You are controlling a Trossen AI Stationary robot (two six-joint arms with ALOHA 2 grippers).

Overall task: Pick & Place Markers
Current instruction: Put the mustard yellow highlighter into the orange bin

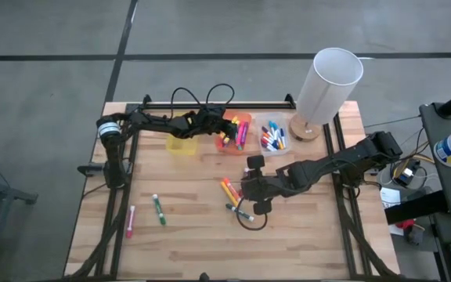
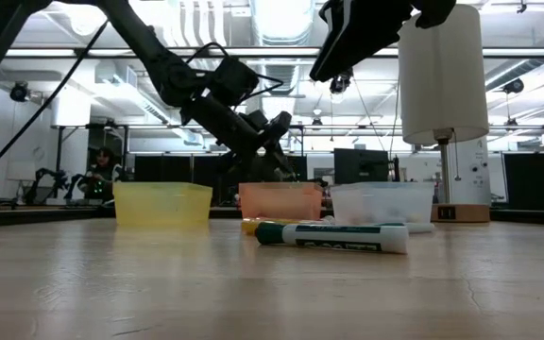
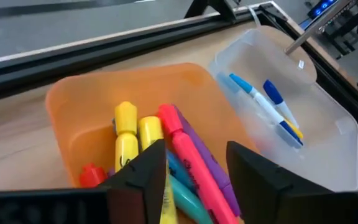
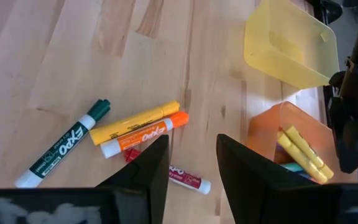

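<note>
My left gripper [image 3: 194, 160] hangs open over the orange bin [image 3: 86, 112], which holds yellow, pink [image 3: 188, 155], purple, teal and red markers. The pink marker lies in the bin below the gap between the fingers. The clear bin [image 3: 328, 137] beside it holds blue markers [image 3: 260, 102]. My right gripper [image 4: 191, 146] stands open above the table with nothing between its fingers. Below it lie a green marker [image 4: 61, 152], a yellow one [image 4: 135, 122], an orange one [image 4: 143, 135] and a small red one [image 4: 188, 177]. In the high view, a green marker [image 1: 159, 210] and a pink one [image 1: 130, 222] lie at the near left.
A yellow bin [image 1: 182, 142] stands left of the orange bin [image 1: 238, 133] and the clear bin [image 1: 275, 138] along the far side. A tall white cylinder [image 1: 327, 82] on a wooden base stands at the far right. Bare wood lies along the near edge.
</note>
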